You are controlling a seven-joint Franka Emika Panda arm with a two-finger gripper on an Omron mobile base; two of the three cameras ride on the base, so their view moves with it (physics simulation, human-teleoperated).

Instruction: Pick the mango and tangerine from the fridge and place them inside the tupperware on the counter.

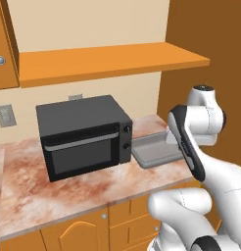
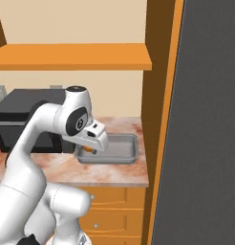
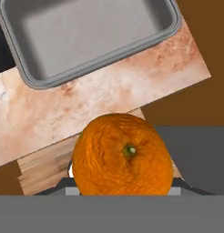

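Pinkish-brown marbled counter (image 1: 68, 184) runs over orange wooden drawers with small round knobs, a black microwave oven (image 1: 83, 135) standing on it below an orange wall shelf (image 1: 108, 61). At about 3 o'clock from the microwave, just beside it on the same stone top, lies the tupperware (image 1: 154, 152), a shallow grey tray with a raised rim and rounded corners; no fruit is seen inside it. In the right base view the grey fridge (image 2: 205, 124) occupies the 3 o'clock side of the scene, past a brown panel at the end of the counter. The white arm bends over the counter so that the gripper (image 2: 93, 150) hangs at the tray's near-left corner, an orange patch visible beneath the hand. In the hand view the tangerine (image 3: 123, 154), a bright orange ball with a small green stem scar, sits at 6 o'clock, low in the frame between the fingers, which are clamped on its two sides; the finger tips themselves are hidden behind the fruit. From the tangerine, the tupperware lies toward 12 o'clock in that view, apart from the fruit, with a strip of marbled counter between them.
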